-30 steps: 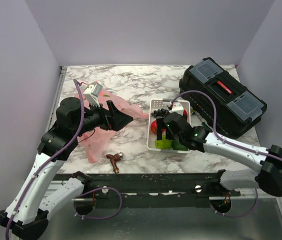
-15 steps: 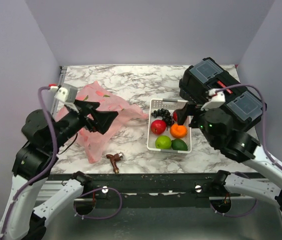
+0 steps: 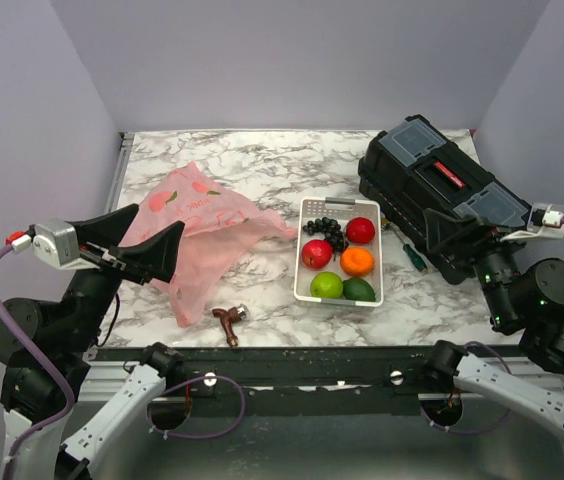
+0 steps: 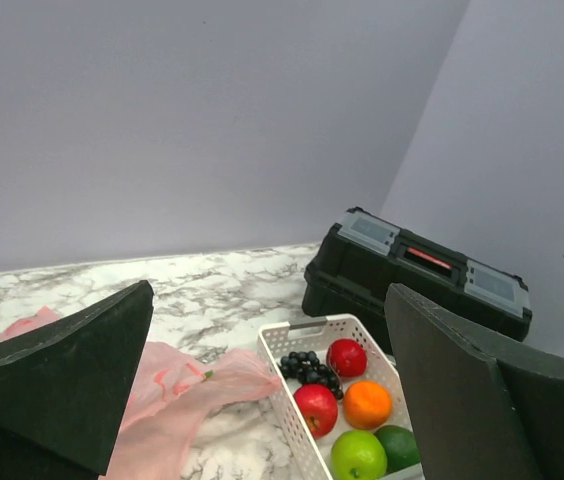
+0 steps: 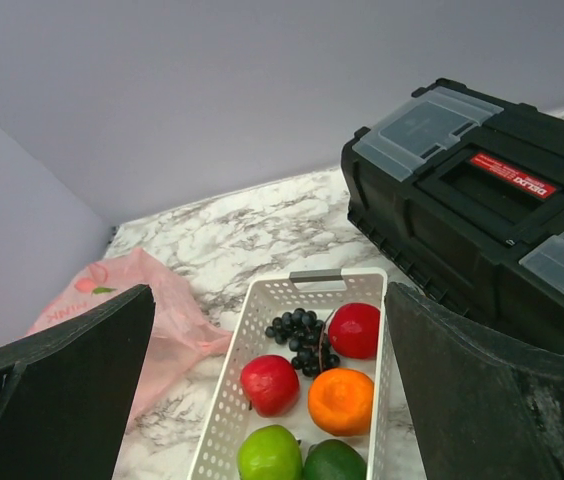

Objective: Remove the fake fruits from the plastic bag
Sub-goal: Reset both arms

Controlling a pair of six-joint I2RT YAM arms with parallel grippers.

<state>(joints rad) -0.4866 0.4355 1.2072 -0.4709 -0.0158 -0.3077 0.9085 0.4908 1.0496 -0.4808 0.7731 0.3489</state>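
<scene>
Fruits [image 3: 358, 261] in wht tray [image 3: 300, 262], bag [image 3: 202, 215] beside (L gripper [image 4: 267, 300], R gripper [image 5: 267, 295] agape)

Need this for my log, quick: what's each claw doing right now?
Left claw: open, holding nothing.
Right claw: open, holding nothing.

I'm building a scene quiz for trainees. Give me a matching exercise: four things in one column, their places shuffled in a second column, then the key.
Things
1. plastic bag
2. grape bunch
3. dark green fruit
4. black toolbox

Places
a. near right corner of the white tray
b. far right part of the table
c. lying on the table, left of the tray
d. far left corner of the tray

Pairs: 1-c, 2-d, 3-a, 4-b
</scene>
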